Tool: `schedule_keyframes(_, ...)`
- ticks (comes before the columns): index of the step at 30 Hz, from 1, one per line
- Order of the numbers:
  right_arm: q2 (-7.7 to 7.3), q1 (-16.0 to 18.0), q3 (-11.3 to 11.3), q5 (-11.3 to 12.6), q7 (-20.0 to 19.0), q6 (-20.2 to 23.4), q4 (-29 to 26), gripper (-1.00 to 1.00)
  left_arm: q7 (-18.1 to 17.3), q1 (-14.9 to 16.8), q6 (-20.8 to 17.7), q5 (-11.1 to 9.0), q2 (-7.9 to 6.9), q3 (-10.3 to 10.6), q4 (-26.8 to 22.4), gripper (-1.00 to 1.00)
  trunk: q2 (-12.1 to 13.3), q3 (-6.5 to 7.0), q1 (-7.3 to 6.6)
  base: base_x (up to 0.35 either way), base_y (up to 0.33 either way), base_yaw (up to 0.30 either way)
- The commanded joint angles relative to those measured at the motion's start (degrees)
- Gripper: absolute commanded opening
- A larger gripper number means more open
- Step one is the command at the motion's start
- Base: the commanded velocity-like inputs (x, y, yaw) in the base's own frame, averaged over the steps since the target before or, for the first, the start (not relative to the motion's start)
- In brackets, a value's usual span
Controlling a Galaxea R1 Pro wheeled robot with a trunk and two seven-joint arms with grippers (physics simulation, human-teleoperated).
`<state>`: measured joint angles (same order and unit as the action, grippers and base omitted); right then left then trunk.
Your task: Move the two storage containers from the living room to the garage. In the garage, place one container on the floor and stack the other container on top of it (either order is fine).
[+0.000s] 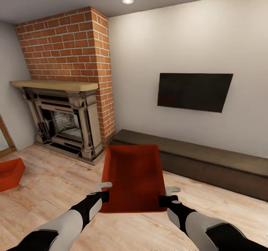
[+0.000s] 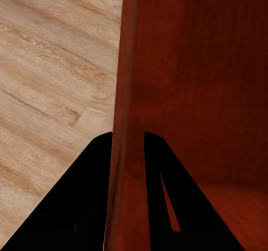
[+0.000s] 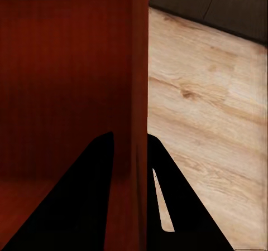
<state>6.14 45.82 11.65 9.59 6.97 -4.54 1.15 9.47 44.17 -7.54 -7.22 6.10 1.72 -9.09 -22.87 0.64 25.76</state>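
We hold one container between our two arms in the living room, its long axis running straight away from us toward the cabinet, so each side wall lies right in a gripper's bite: the left gripper is clamped on the left wall and the right gripper on the right wall, one finger inside and one outside. Both arms reach forward low, about level and symmetric. The second container sits on the wood floor well off to our left, nearer the left arm.
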Motion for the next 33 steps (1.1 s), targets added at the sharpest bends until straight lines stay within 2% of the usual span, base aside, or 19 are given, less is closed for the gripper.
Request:
schedule_keyframes(1, 0.02, 0.0, -0.8, 1.3, 4.7, -0.4, 0.3, -1.0, 2.4, 0.0, -0.4, 0.7, -0.66, -0.2, -0.3, -1.0, -0.1, -0.02, 0.02, 0.0, 0.0, -0.294)
schedule_keyframes(33, 0.01, 0.1, -0.8, 1.3, 4.7, -0.3, 0.1, -1.0, 2.4, 0.0, -0.4, 0.7, -0.76, -0.2, -0.1, -1.0, -0.1, -0.02, 0.02, 0.0, 0.0, -0.294)
